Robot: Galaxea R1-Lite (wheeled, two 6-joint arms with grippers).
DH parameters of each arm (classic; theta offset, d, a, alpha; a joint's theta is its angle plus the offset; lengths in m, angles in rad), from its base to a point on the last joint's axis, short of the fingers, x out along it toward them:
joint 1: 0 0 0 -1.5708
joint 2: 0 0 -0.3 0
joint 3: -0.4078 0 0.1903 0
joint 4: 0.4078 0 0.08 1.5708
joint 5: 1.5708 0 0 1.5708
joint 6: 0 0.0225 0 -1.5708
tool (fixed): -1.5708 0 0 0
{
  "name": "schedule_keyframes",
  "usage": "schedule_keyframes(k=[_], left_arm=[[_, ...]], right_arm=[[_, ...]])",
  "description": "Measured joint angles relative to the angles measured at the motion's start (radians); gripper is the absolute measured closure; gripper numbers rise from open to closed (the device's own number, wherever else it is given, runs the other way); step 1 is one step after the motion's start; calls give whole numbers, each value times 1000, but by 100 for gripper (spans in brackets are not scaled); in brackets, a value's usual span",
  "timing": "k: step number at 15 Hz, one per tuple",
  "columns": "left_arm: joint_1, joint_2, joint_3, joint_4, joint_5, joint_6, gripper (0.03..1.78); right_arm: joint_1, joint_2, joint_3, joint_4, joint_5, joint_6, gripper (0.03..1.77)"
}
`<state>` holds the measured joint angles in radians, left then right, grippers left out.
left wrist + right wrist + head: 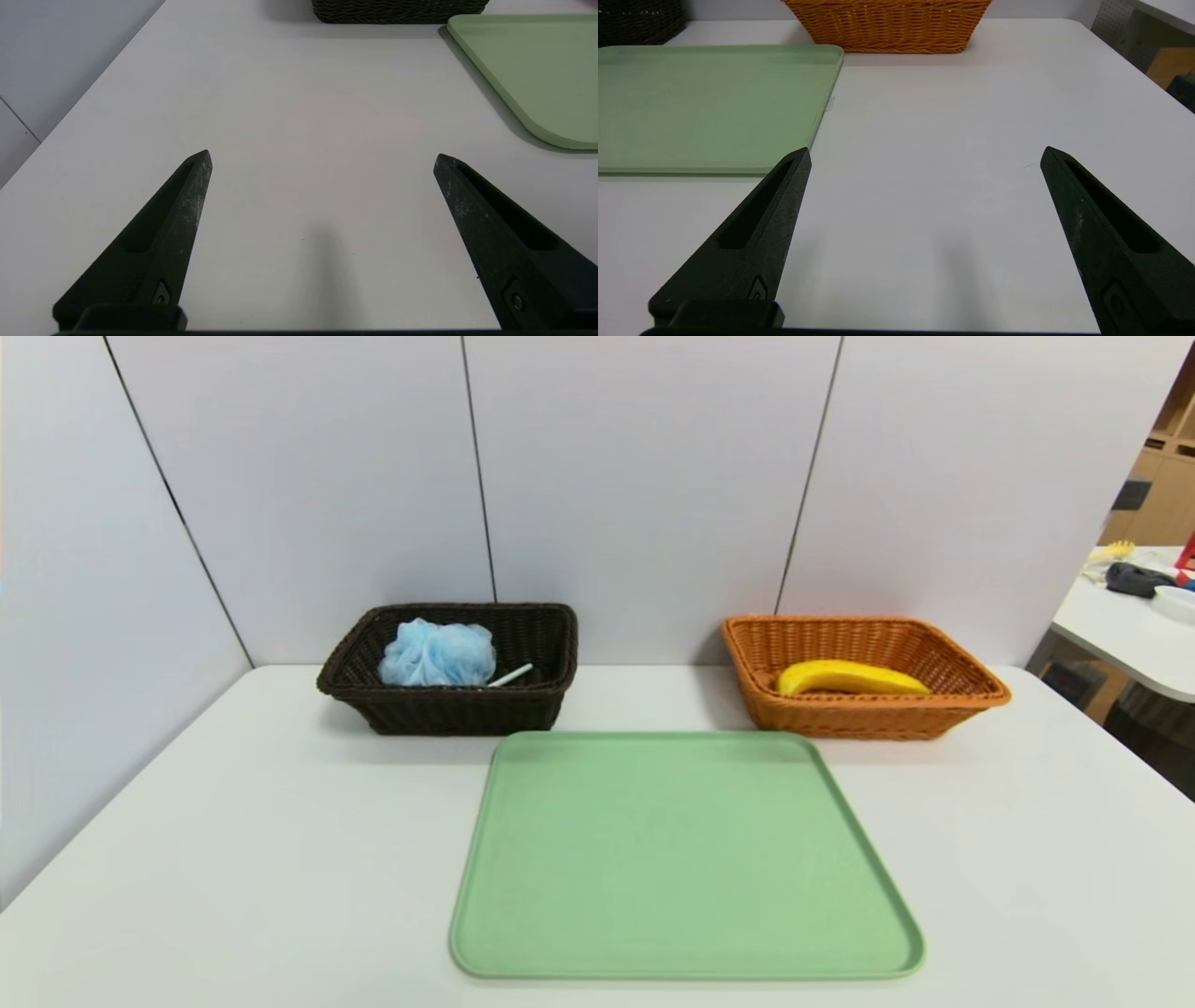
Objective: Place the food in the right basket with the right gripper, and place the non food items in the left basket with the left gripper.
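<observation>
A yellow banana lies inside the orange-tan right basket at the back right of the table. In the dark brown left basket, back left, rest a light-blue bath pouf and a white pen. Neither arm shows in the head view. My left gripper hangs open over bare table near the front left, nothing between its fingers. My right gripper is open too, above bare table to the right of the tray, holding nothing. The right basket stands far ahead of it.
A flat green tray with nothing on it lies in the middle of the white table, in front of both baskets. Grey partition panels close off the back and left. A second table with clutter stands beyond the right edge.
</observation>
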<state>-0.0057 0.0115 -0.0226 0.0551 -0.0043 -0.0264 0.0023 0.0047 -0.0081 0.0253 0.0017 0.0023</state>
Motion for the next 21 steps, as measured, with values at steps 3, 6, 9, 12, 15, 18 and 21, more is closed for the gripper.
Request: schedule_keyframes(k=[3,6,9,12,15,18,21], left_arm=[[0,44,0,0,0,1,12],[0,64,0,0,0,1,12],[0,18,1,-13,5,-17,12],[0,-4,5,-21,33,-63,12],[0,-9,6,-22,34,-67,12],[0,-10,6,-22,34,-68,12],[0,-11,6,-22,34,-68,12]], right_arm=[[0,9,-3,2,-2,20,10],[0,7,-1,-3,-2,23,10],[0,-1,3,-17,-2,27,10],[0,-5,5,-17,-2,26,10],[0,-5,5,-20,-1,29,10],[0,-5,7,-29,0,30,10],[0,-5,7,-28,-1,30,10]])
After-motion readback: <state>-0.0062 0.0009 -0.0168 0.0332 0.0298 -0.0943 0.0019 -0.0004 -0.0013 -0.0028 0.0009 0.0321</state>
